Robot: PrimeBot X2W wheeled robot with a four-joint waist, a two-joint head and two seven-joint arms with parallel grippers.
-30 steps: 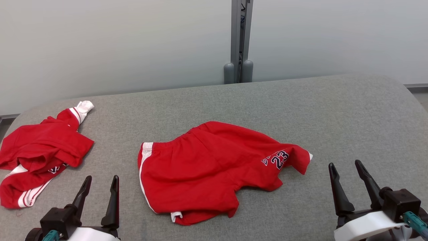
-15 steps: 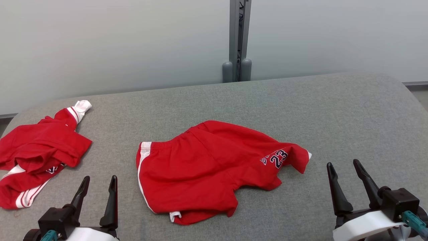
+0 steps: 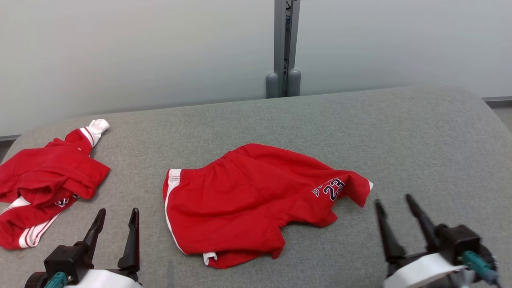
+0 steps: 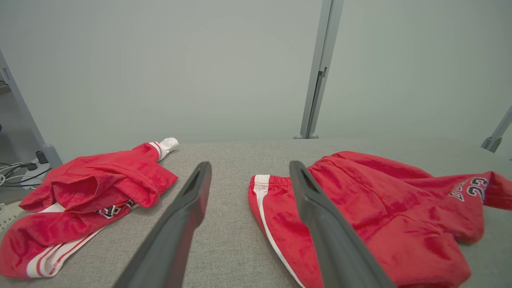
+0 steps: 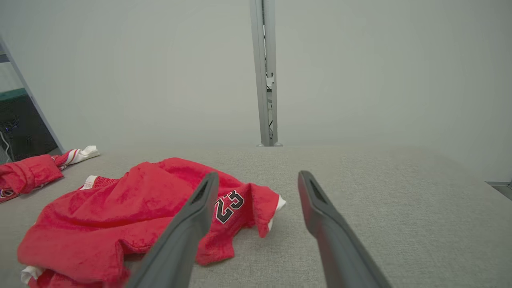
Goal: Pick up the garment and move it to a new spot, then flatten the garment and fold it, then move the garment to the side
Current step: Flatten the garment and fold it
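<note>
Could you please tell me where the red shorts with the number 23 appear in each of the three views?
Head view: shorts in the centre.
Left wrist view: shorts at lower right.
Right wrist view: shorts at lower left.
Shared landmark: the upright grey post beyond the shorts.

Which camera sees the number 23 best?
The right wrist view: the number 23 looks biggest and clearest. The head view shows it smaller; the left wrist view, small and blurry at the far right.
</note>
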